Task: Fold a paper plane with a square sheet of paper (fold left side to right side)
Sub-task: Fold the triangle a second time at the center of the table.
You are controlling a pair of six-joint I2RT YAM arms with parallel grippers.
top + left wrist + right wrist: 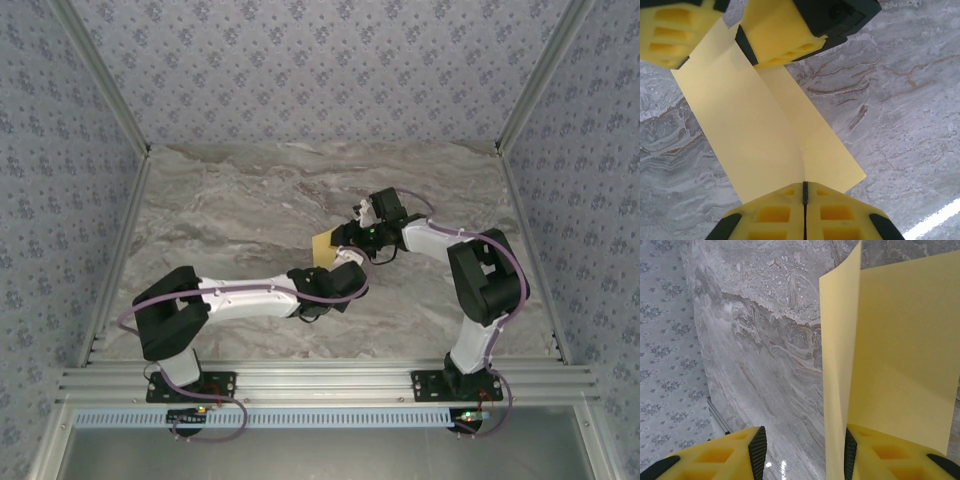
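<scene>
Over the middle of the table [250,200], clamped tight on the square sheet of paper [765,135] (creased, standing up) with the left gripper [804,187]. At the right gripper [804,440], parted and merely brushing the sheet with one finger.

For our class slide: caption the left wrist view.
Left end effector shut on the creased yellow sheet over the marble table.

White left arm [245,292] and right arm [430,235] — black joints, lilac cables, yellow fingers [772,215].
</scene>
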